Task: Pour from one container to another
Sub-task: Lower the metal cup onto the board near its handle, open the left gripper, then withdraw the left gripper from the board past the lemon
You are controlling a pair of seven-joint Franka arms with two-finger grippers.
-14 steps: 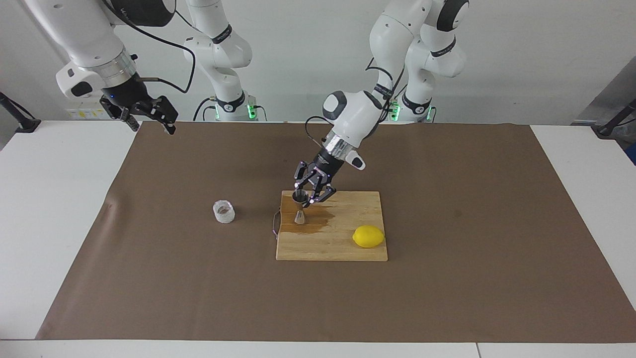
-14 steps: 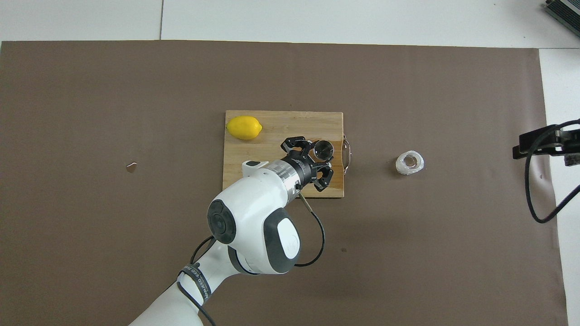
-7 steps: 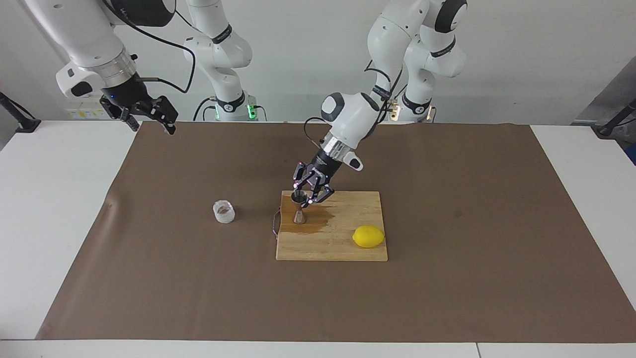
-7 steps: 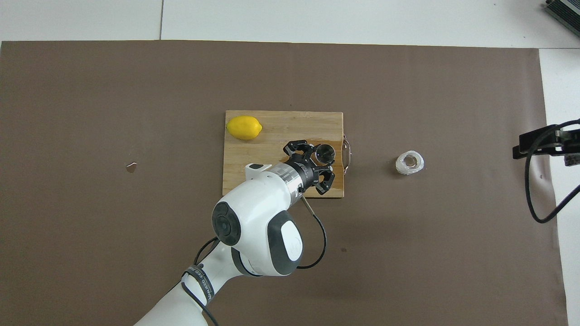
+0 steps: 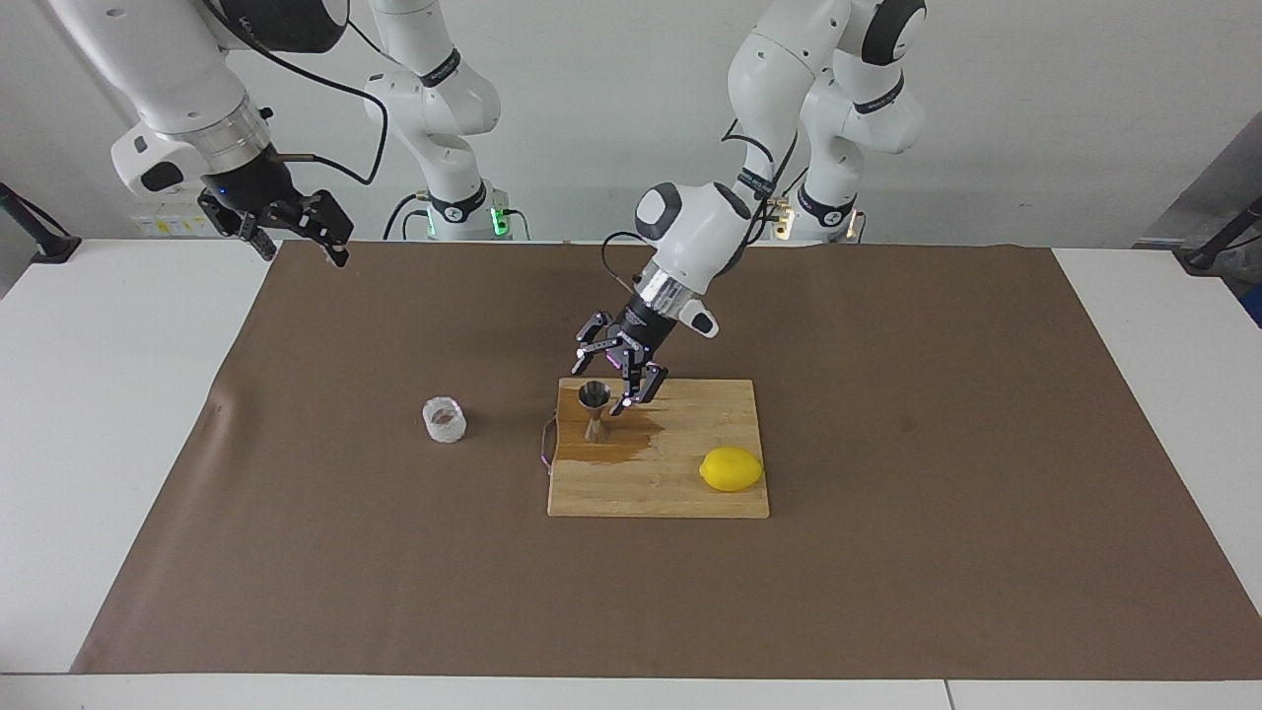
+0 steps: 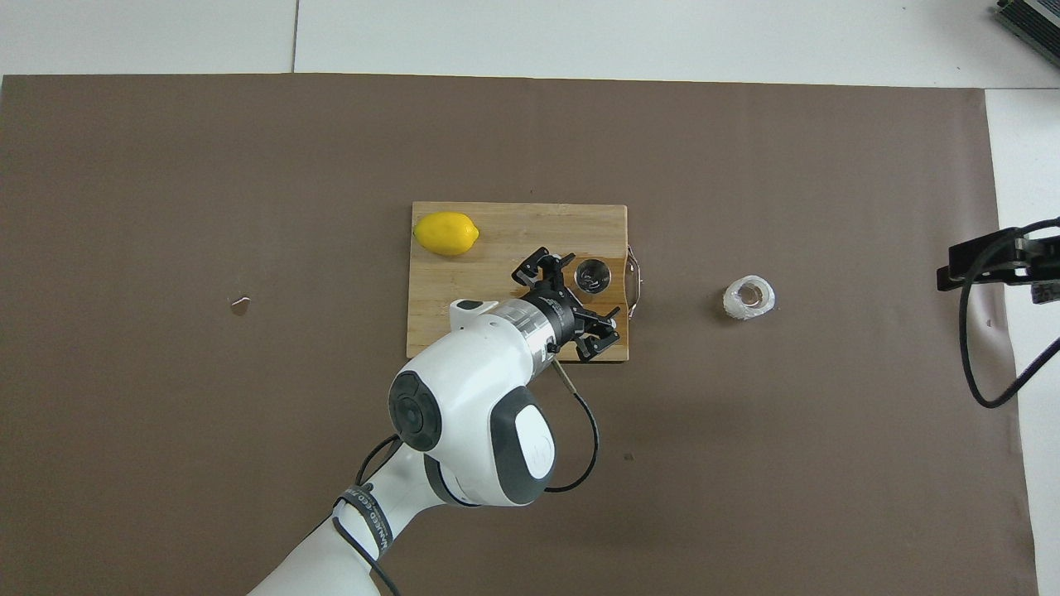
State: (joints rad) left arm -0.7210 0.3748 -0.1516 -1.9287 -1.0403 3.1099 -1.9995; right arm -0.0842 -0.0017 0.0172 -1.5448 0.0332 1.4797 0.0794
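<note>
Our left gripper (image 5: 609,371) hangs over the cutting board (image 5: 690,493), its fingers spread wide and holding nothing, with the steel jigger (image 5: 594,409) standing upright just beside its tips. We see the jigger near the board's edge toward the right arm's end of the table, on a dark wet patch (image 5: 621,444) in the wood. The clear cup (image 5: 445,419) sits upright on the brown mat (image 5: 887,592), apart from the board, farther toward the right arm's end. A lemon (image 5: 732,468) rests at the board's other end. Our right gripper (image 5: 296,225) waits, open and empty, above the mat's edge at the right arm's end.

We judge the risk plain: the jigger is narrow-waisted and light, and a fingertip brushing its rim as the left arm moves could topple it. The wet wood beneath could let it slide, too. A cup tipped too quickly over that small mouth would add to the spill.
</note>
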